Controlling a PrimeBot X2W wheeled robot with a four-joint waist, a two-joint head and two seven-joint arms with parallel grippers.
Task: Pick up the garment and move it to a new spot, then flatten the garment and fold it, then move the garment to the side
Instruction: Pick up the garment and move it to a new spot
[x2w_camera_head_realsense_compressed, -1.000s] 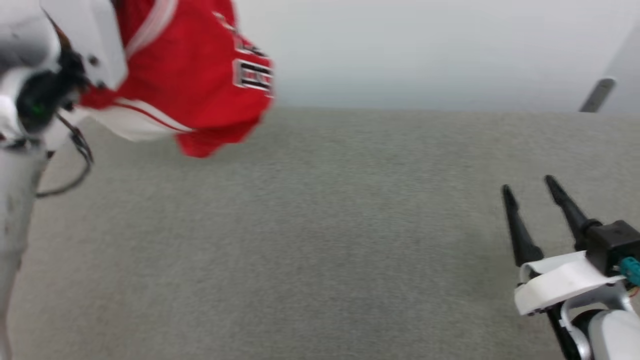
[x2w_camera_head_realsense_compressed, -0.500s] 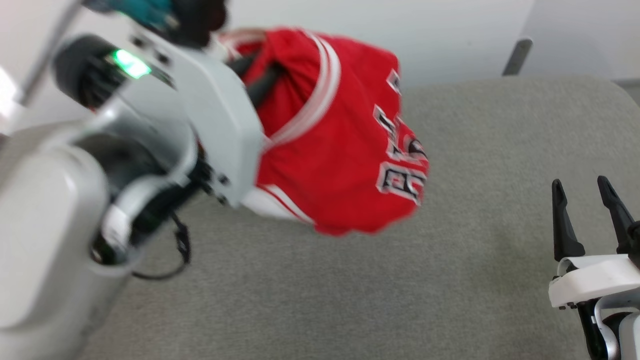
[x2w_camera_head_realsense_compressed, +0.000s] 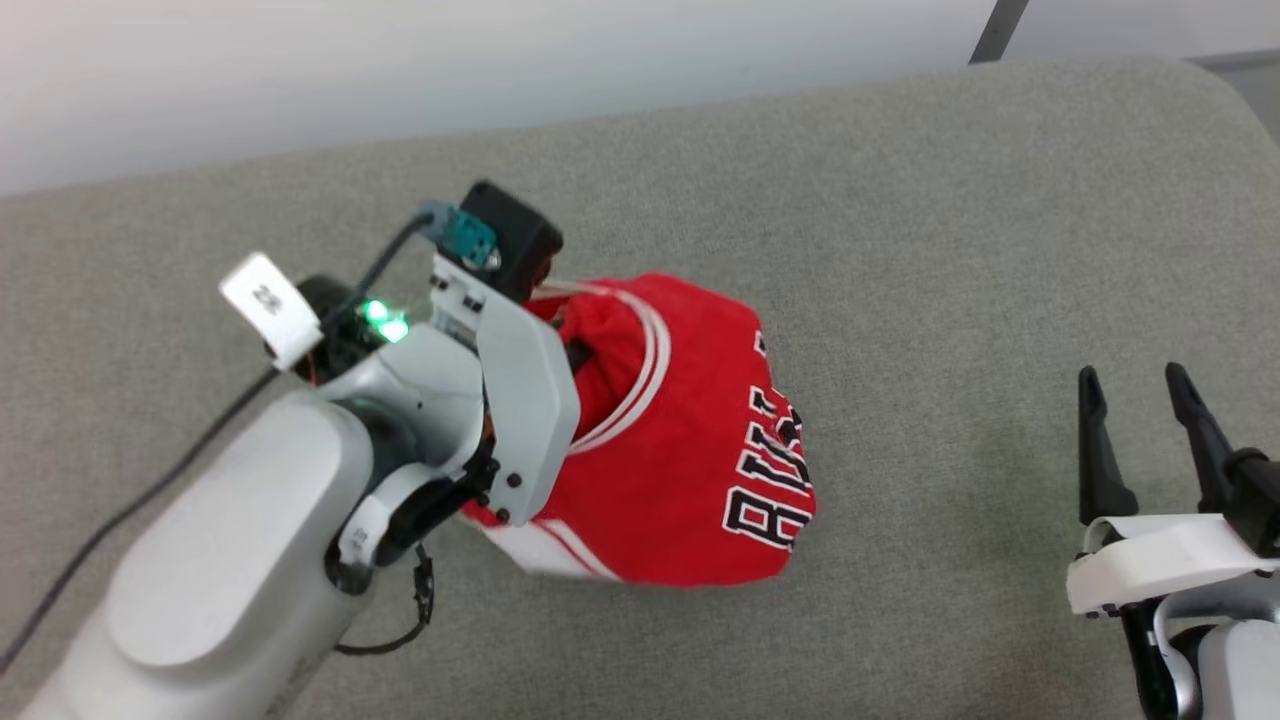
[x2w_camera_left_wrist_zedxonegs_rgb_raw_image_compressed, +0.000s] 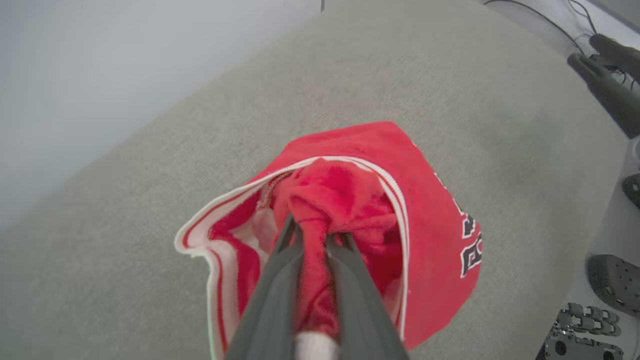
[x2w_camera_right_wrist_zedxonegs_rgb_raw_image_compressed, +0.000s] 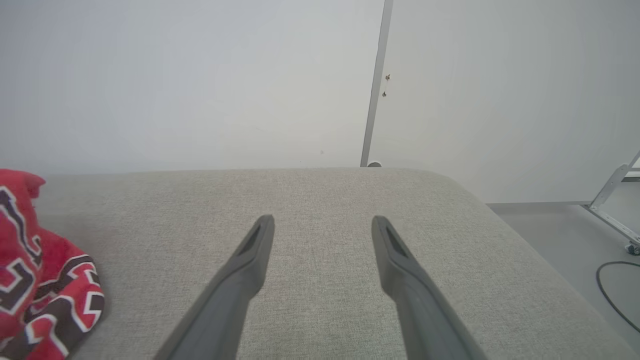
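**Entry: garment carried in the left gripper, placement pending**

Observed: the left gripper (x2w_camera_left_wrist_zedxonegs_rgb_raw_image_compressed: 312, 235) is clamped on a bunched fold of red fabric just inside the striped neck trim. The cloth is pinched between the two fingers. The garment (x2w_camera_head_realsense_compressed: 690, 440) hangs from that pinch as a loose bundle over the middle of the grey padded surface (x2w_camera_head_realsense_compressed: 900, 200), lettering facing the robot's right. I cannot tell whether its lowest fold touches the padding or clears it. The right gripper (x2w_camera_head_realsense_compressed: 1130, 373) has its jaws apart and holds nothing. It sits low at the right, well apart from the cloth.

Judgement: I am in the move-to-a-new-spot step. Flattening and folding are not yet begun.

How I would do this step well:
- Lower slowly so the bottom hem lands first, then draw the pinch away along the surface so the body lays out rather than heaping.
- Leave bare padding on all sides, since the sleeves need room to spread.
- Release only once the weight rests on the padding.
- Keep the right arm out of the way until the cloth is down.

Risk: a single-point pinch lets the bundle twist, so it may land lettering-down or doubled over.
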